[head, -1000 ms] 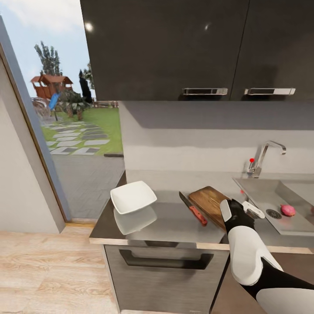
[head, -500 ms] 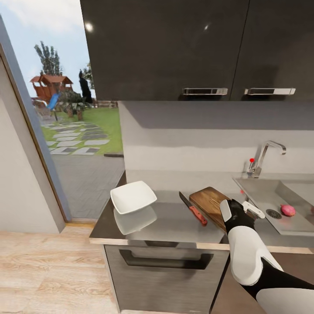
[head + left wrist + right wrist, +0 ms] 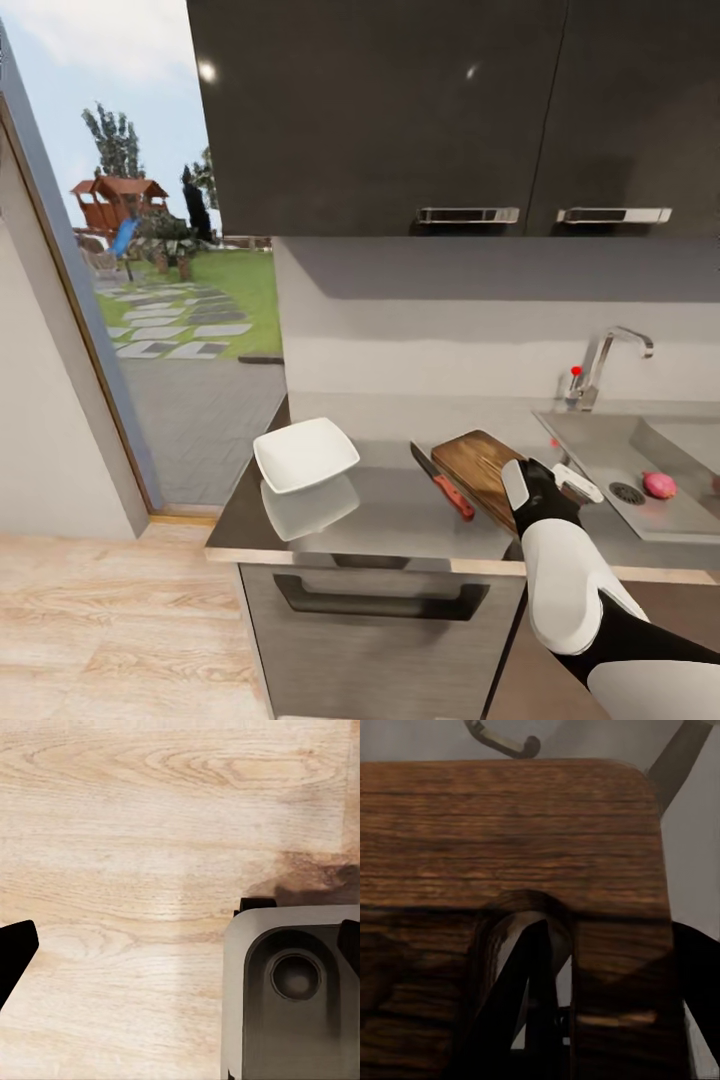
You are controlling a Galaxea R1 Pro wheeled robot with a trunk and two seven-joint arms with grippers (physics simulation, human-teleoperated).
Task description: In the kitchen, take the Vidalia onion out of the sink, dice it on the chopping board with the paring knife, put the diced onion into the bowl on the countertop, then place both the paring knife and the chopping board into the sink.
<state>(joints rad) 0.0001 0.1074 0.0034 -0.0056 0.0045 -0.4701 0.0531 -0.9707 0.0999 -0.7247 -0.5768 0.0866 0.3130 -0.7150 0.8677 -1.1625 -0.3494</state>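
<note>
Hovering at the near end of the chopping board (image 3: 482, 466), the right gripper (image 3: 552, 478) has its white fingers (image 3: 516, 482) spread apart, holding nothing. In the right wrist view the left finger is at the board's (image 3: 510, 832) slot handle hole and the other is past the board's right edge, with the board's end strip between them, and the dark grain runs across the frame. The board lies on the grey table (image 3: 390, 515), its right edge near the sink (image 3: 600, 440). The paring knife (image 3: 443, 481) rests just left of the board, red handle toward the robot, blade pointing away. The white square bowl (image 3: 305, 453) stands well left of the knife. The Vidalia onion (image 3: 658, 485) lies in the sink basin beside the round drain (image 3: 627, 492), well apart from the right fingers. The left wrist view looks down on a wooden floor (image 3: 150, 832) and part of the robot's base (image 3: 292, 990); the left gripper's (image 3: 180, 952) dark fingers (image 3: 13, 949) are wide open, empty.
</note>
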